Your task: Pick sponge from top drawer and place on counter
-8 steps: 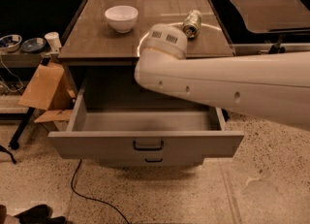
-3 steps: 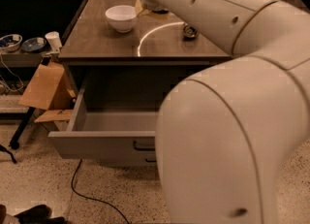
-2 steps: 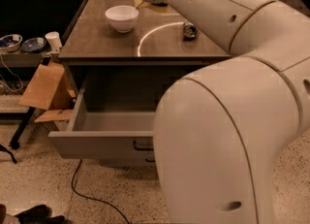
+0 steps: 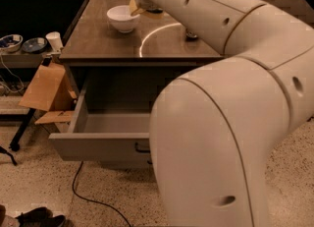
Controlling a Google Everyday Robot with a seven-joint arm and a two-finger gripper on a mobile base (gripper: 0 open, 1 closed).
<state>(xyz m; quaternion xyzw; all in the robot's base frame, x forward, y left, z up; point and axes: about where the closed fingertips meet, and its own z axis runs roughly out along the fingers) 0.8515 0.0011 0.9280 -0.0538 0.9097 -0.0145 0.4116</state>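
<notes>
The top drawer [image 4: 98, 145] stands pulled out, well below the pincer and on the camera's side of it. The part of its floor that shows is bare, but the arm [image 4: 235, 98] hides much of it. The arm's bulky elbow hangs right over the drawer's open mouth. I judge that a careless pull-back could knock the front panel or its handle [image 4: 142, 147].

Farther in, on the glossy worktop [image 4: 108, 39], a small can [image 4: 191, 35] peeps out from under the arm. It lies nearer than the pincer and off to its right as the camera sees it. A sideways sweep of the forearm could well roll it off the edge.

Farther still, a white bowl [image 4: 122, 17] sits just beside the pincer on its left. That is the tightest spot. If the sponge comes free here, it may land on the bowl's rim or inside it rather than on the bare worktop. A descent that drifts left could also shove the bowl.

The pincer [image 4: 143, 4] is at the far end of the worktop, mostly hidden behind the arm's last link. I cannot tell whether it is spread or pressed together.

The sponge [image 4: 133, 6] shows only as a pale yellow wedge poking out at the pincer's left, close to the bowl's rim. Its dark scouring face is not visible. I also cannot tell whether it hangs clear of the worktop or touches it.
</notes>
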